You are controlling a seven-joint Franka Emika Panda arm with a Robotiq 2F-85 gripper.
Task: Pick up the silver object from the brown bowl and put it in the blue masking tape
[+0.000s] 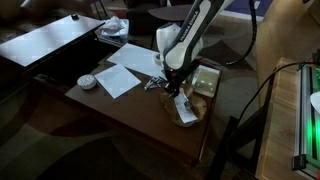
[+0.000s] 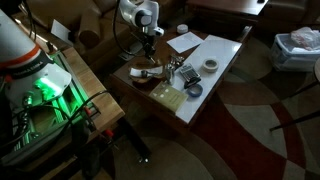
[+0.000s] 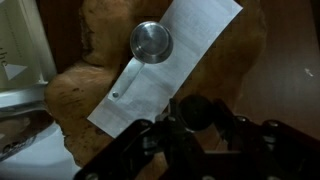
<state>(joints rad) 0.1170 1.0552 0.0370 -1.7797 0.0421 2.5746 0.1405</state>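
The brown bowl stands near the table's edge in both exterior views. In it lies the silver object, a pale slim strip with a shiny round end. My gripper is above the bowl. Its dark fingers stand a little apart above the strip's lower edge, and the strip rests on the bowl. The blue masking tape lies flat on the table, apart from the bowl.
A white sheet of paper, a small white round dish and a green square pad share the table. A dark tangle of bits and a white roll lie near the tape.
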